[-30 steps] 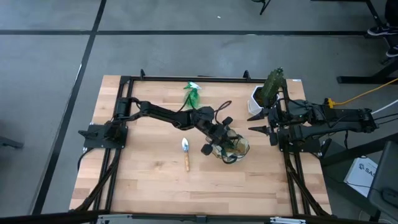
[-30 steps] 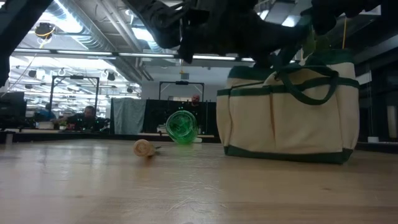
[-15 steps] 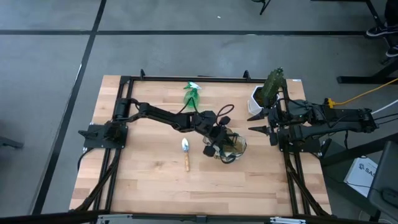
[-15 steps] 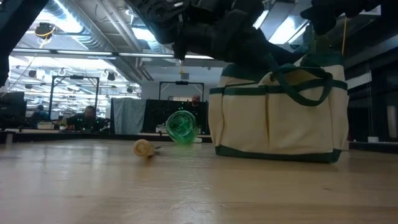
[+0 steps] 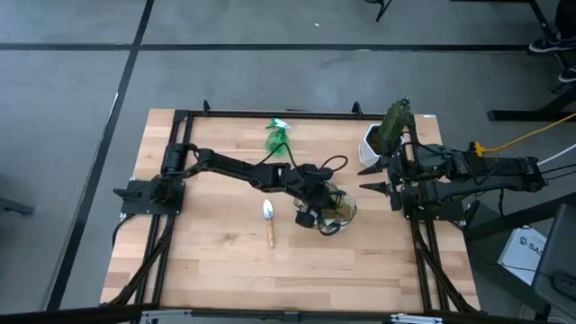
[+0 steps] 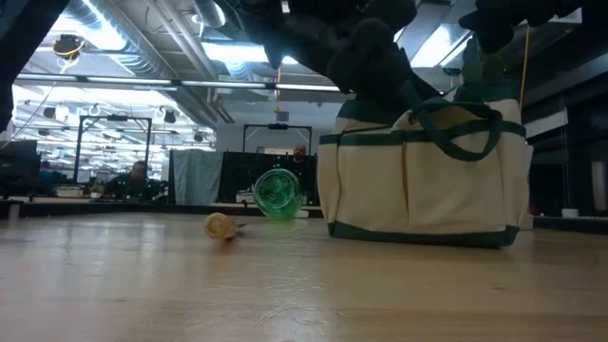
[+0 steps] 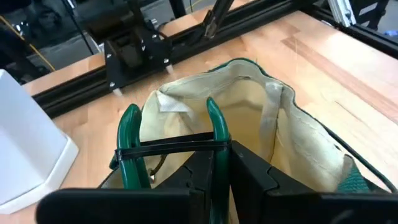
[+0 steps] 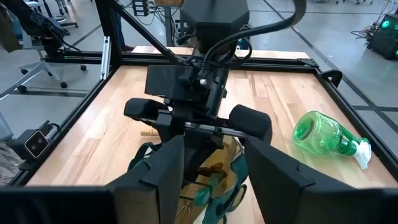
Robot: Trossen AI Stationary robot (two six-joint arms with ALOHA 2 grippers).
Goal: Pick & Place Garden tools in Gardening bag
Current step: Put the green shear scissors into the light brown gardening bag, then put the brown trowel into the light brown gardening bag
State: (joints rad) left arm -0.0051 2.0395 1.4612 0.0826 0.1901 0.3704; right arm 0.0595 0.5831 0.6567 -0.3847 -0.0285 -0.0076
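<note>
High view: left end effector (image 5: pixel 316 202) has shifted over gardening bag (image 5: pixel 344 213).

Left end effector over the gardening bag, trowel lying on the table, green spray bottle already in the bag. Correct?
Not quite. The green spray bottle is not in the gardening bag; the high view shows it lying on the table. The rest stands: the left end effector is over the bag and the trowel lies on the table.
</note>
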